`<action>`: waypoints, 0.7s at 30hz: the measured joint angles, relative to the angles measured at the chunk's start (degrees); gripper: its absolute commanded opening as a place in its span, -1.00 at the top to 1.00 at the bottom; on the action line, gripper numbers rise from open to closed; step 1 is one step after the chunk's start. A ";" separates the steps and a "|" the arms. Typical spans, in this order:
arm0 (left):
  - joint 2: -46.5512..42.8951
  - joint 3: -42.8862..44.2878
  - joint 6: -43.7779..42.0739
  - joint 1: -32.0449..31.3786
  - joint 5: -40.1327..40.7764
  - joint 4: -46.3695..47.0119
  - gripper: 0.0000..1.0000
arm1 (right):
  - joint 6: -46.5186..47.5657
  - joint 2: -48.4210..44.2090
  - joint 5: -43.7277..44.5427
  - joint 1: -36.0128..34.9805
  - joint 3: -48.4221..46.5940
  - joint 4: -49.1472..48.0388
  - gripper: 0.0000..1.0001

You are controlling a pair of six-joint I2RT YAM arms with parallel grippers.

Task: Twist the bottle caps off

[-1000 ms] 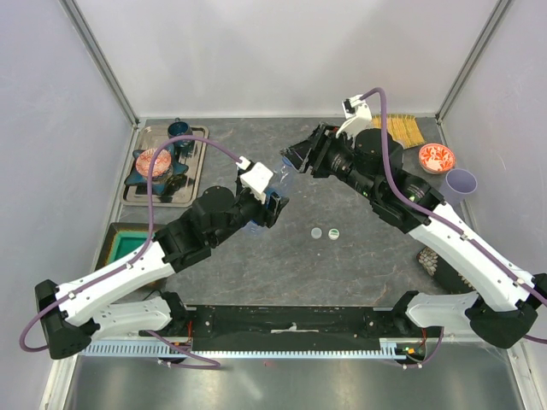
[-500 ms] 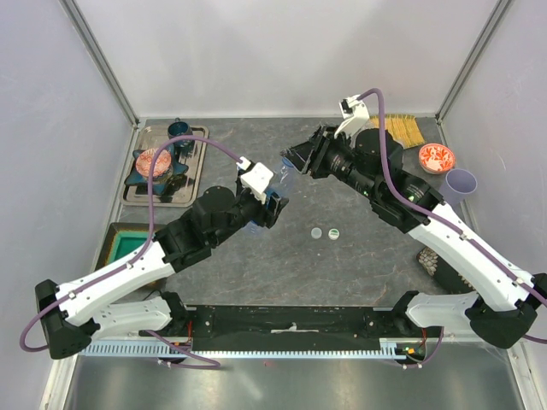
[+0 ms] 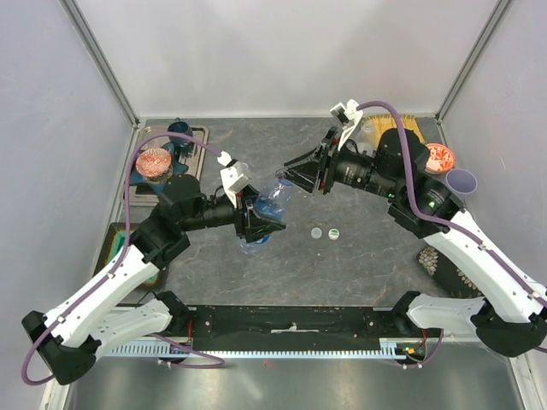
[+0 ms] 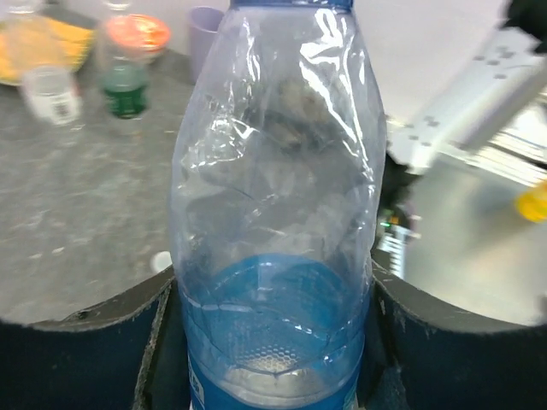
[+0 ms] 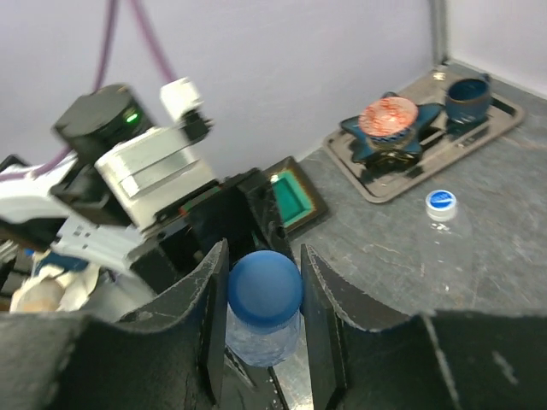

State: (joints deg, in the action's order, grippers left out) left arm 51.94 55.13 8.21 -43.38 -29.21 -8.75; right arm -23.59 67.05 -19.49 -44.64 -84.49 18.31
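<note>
Bottle, the blue-labelled one, is clamped low on its body by your left gripper, jaws drawn tight against the plastic; your right gripper has its jaws pinched on the blue cap; the bottle leans between both arms over the middle of the table; two loose caps lie just to its right; a tray sits far left.

No legible text anywhere. Label on blue-labelled bottle cropped, print unreadable; small bottle label too blurred.
</note>
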 measured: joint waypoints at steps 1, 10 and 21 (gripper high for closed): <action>0.07 0.00 1.55 1.38 -4.52 0.63 0.38 | 0.68 -0.33 -1.90 0.17 0.00 -0.17 1.00; 4.50 -0.70 19.37 6.19 -35.30 17.29 0.35 | 5.79 -4.39 -16.96 0.28 1.44 -4.55 1.00; 10.23 -4.37 37.51 6.05 -52.68 40.33 0.35 | 13.73 -6.62 -31.32 0.55 6.64 -9.22 1.00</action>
State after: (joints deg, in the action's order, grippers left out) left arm 62.17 50.76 45.71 -37.32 -81.89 31.57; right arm -9.87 60.42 -50.81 -44.10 -77.84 9.08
